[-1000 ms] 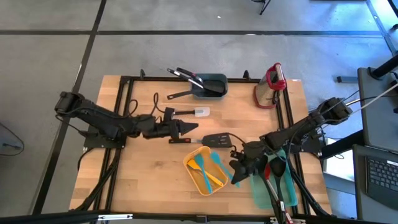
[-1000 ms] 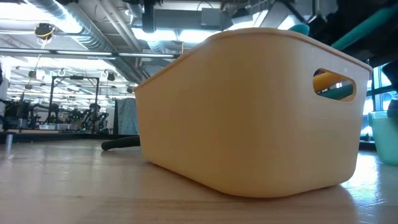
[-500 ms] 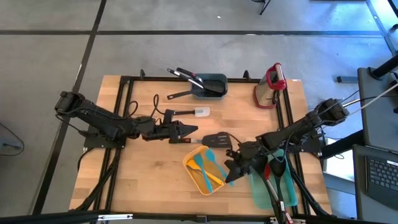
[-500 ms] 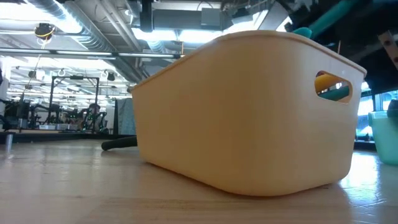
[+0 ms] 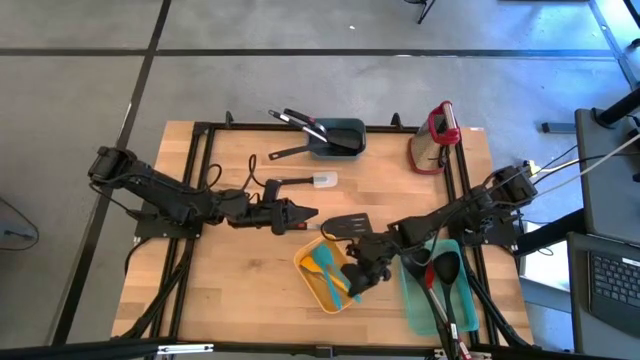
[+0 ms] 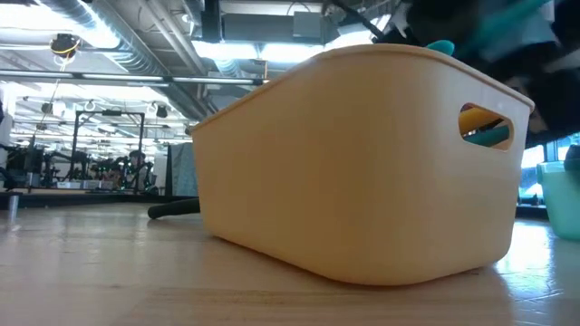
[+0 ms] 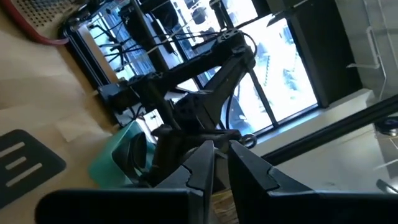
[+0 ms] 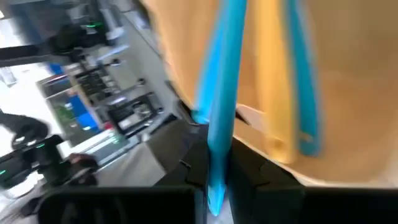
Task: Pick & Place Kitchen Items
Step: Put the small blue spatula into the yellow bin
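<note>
Spatulas in bin (tray just right).

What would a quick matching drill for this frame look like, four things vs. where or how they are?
Things:
1. yellow bin
2. dark bin
3. red basket
4. right end effector

Places or states:
a. far right corner of the table
b. shut on a teal spatula over the yellow bin
c. far edge, middle, holding black utensils
d. near middle, already holding teal and orange utensils

Pairs: 1-d, 2-c, 3-a, 4-b
</note>
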